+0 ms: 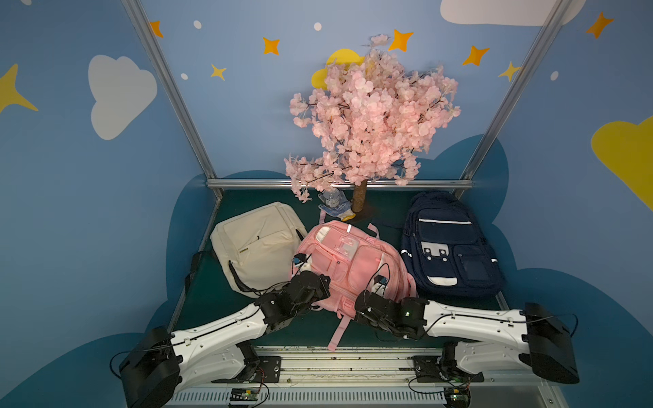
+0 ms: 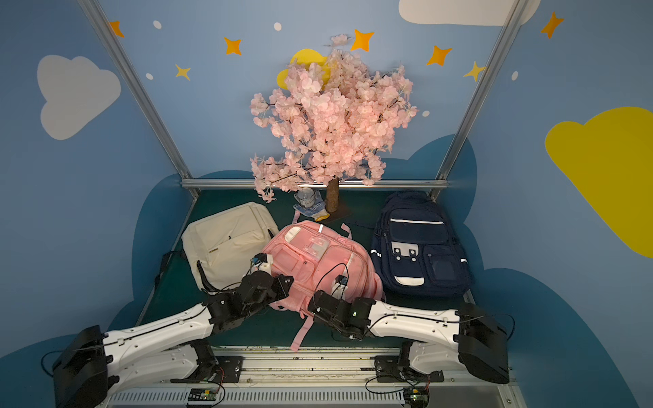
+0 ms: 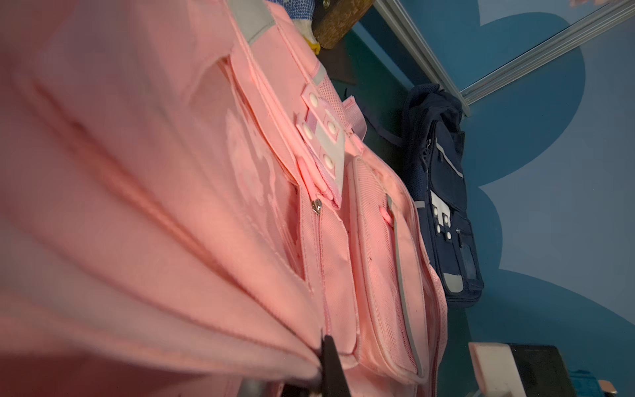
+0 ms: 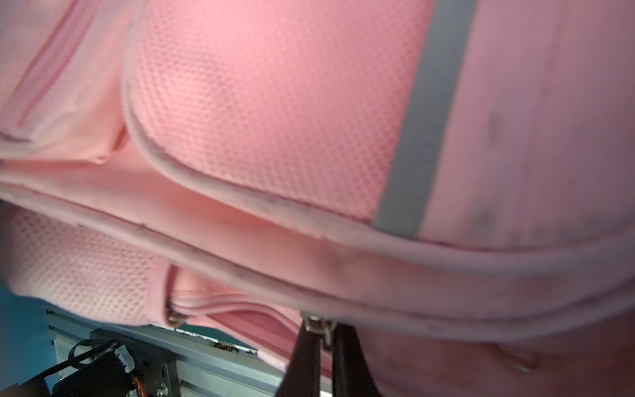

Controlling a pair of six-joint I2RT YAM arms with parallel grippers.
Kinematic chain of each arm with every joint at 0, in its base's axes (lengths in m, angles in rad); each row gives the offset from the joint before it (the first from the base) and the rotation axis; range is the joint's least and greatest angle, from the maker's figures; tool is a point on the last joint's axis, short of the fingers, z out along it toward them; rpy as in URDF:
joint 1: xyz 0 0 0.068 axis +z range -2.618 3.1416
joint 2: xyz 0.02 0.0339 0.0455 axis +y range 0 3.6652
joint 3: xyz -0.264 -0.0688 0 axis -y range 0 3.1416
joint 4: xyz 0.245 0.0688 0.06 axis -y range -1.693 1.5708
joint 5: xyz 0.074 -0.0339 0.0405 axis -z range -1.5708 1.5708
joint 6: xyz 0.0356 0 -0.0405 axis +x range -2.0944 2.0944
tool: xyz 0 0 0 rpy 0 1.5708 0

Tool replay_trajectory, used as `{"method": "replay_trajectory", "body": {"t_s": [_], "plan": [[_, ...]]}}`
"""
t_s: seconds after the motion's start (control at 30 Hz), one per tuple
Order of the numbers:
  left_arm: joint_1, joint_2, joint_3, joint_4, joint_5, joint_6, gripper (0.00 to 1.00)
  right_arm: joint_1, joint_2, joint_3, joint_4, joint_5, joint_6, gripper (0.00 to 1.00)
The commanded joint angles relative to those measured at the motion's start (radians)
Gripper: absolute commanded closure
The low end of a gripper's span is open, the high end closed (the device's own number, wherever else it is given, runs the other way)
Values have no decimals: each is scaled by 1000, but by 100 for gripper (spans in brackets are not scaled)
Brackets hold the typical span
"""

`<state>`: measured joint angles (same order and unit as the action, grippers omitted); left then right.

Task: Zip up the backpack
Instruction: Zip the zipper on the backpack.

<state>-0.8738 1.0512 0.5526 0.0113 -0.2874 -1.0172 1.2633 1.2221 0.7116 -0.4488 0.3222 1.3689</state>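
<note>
Pink backpack (image 1: 353, 258) lies flat at centre of desk (image 1: 307, 332), front up, top toward 4 o'clock. Left gripper (image 3: 328, 361) at its 8 o'clock edge: jaws together, pinching fold of pink fabric. Right gripper (image 4: 324, 343) at its 5 o'clock edge: jaws clamped on metal zipper pull (image 4: 318, 324). Cream backpack (image 1: 254, 243) against its 10 o'clock side. Navy backpack (image 1: 448, 247) just beside at 2 o'clock. Pink blossom tree (image 1: 371, 116) at 12 o'clock, by back rail.
</note>
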Motion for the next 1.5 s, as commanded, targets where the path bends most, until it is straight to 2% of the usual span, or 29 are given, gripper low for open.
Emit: {"method": "replay_trajectory", "body": {"t_s": [0.0, 0.17, 0.27, 0.37, 0.47, 0.53, 0.6, 0.7, 0.83, 0.97, 1.07, 1.17, 1.47], "plan": [[91, -46, 75, -70, -20, 159, 97, 1, -77, -69, -202, 76, 4, 100], [249, -42, 137, -111, 104, 244, 97, -3, -220, -154, -235, 127, 39, 100], [315, 9, 175, -105, 192, 271, 97, -4, -269, -159, -181, 149, -28, 100], [348, 77, 208, -108, 255, 284, 96, -3, -234, -116, -82, 139, -148, 100], [371, 136, 222, -110, 303, 282, 90, -1, -130, -46, 18, 89, -252, 100], [375, 158, 219, -129, 313, 274, 79, 4, -50, 5, 86, 48, -305, 100], [376, 154, 200, -163, 309, 255, 64, 15, 27, 47, 149, 5, -345, 100], [373, 98, 143, -227, 307, 209, 49, 44, 119, 100, 214, -31, -400, 100], [323, -80, 0, -231, 306, 92, 42, 81, 213, 172, 231, -56, -460, 100], [215, -252, -107, -223, 251, -22, 37, 105, 262, 195, 259, -83, -491, 100], [163, -281, -130, -199, 236, -59, 38, 107, 272, 193, 269, -93, -492, 100], [135, -241, -126, -189, 232, -71, 41, 108, 265, 192, 284, -94, -502, 100], [113, -123, -134, -114, 232, -100, 65, 119, 243, 194, 306, -93, -534, 100]]}}
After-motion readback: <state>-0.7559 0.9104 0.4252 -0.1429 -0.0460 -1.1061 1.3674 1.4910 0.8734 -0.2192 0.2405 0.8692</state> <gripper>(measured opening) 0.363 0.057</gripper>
